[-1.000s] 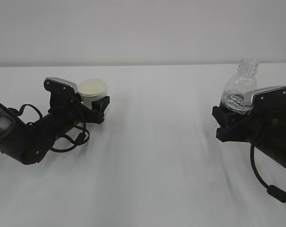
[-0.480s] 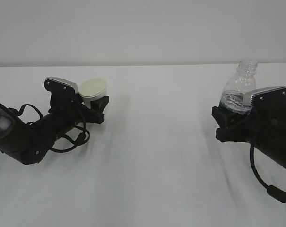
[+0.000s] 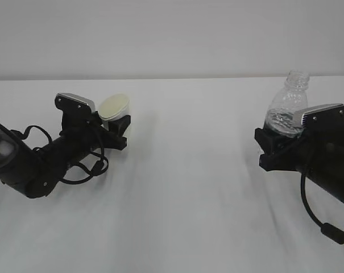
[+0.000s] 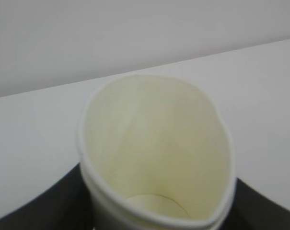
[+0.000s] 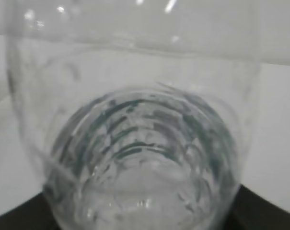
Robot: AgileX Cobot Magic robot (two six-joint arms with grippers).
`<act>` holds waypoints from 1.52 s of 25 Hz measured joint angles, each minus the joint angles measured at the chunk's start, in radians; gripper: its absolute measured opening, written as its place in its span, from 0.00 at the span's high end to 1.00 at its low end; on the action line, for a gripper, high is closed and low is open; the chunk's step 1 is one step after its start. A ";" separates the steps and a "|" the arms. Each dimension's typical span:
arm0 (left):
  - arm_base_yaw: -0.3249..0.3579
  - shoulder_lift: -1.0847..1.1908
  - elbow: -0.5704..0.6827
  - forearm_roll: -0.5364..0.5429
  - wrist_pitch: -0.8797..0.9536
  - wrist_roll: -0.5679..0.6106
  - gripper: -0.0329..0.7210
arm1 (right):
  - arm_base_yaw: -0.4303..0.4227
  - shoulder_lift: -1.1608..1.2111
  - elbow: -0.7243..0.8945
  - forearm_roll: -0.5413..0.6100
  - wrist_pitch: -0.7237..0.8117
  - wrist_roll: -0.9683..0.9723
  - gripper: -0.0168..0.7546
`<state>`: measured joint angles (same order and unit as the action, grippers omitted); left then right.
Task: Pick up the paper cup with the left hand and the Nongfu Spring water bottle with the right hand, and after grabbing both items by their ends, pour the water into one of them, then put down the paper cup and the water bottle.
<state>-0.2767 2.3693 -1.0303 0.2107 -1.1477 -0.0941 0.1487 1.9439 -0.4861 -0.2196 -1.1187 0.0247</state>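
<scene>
A: What's the left hand (image 3: 115,119) doing?

B: Lying low over the white bench (image 3: 183,187), left side; its claw (image 3: 116,128) is closed round the paper cup (image 3: 113,108); the rim's squashed into an oval in the wrist view, so it's squeezing; cup's tilted a bit, mouth leaning to the left.

A: Anything in the cup?

B: Looks dry inside; pale cream walls, round bottom just showing at the lower edge.

A: And the right hand (image 3: 325,165)?

B: Far right of the bench; its claw (image 3: 274,149) grips the water bottle (image 3: 288,108) low down, approx. at the ridges; bottle's upright, no cap, neck poking above the silver camera block (image 3: 316,112).

A: Water (image 3: 281,120)?

B: Some in the lower part; rest of the bottle's clear.

A: How far apart are the two?

B: Well apart; cup left, bottle right, bare bench between; a black cable (image 3: 314,213) hangs off the right arm.
</scene>
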 joint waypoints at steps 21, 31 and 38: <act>-0.002 -0.135 0.122 0.268 0.002 -0.059 0.39 | 0.002 0.000 0.000 -0.001 0.000 0.000 0.45; -0.002 -0.138 0.122 0.559 0.002 -0.269 0.39 | 0.002 -0.025 0.000 -0.038 0.002 0.000 0.45; -0.031 -0.140 0.095 0.694 0.002 -0.355 0.39 | 0.002 -0.063 0.020 -0.045 0.002 0.000 0.45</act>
<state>-0.3073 2.2288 -0.9358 0.9047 -1.1456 -0.4494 0.1504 1.8809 -0.4666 -0.2642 -1.1163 0.0247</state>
